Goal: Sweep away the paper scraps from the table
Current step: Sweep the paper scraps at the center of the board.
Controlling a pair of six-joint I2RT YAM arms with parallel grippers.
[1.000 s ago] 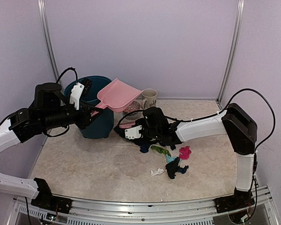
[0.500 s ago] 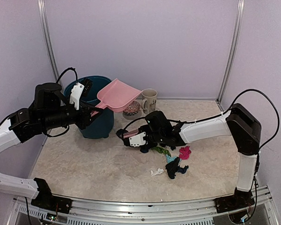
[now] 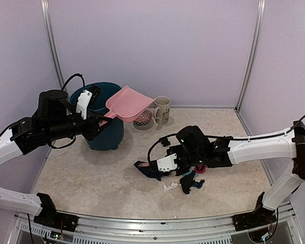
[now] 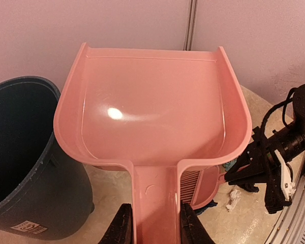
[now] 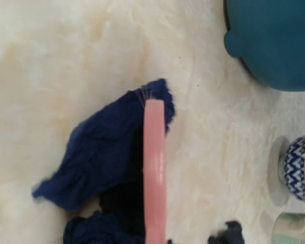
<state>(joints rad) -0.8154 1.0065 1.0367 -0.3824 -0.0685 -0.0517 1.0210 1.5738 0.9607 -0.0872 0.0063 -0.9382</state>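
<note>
**Paper scraps on a stone-look table, brush tip over a navy one**

We see a beige table [image 3: 91, 178] with a mottled, stone-like surface. A metal rail [image 3: 157, 223] runs along the bottom edge of the frame, and plain lilac walls [image 3: 152, 46] close in the booth.

The paper scraps [image 3: 189, 182] lie right of centre on the table. They are small and crumpled, in black, navy, magenta and white. One navy scrap [image 3: 146, 171] sits a little to the left of the others.

The right pincer [image 3: 161, 163] is closed on a pink brush [image 5: 154, 168], whose tip lies over that navy scrap.

In the upper left, the left pincer [image 4: 155, 226] is clamped narrowly on the handle of a pink dustpan [image 3: 128, 102]. The dustpan is raised beside a teal bin [image 3: 105, 133].

A small label [image 4: 28, 226] on the bin is too small for us to read.
</note>
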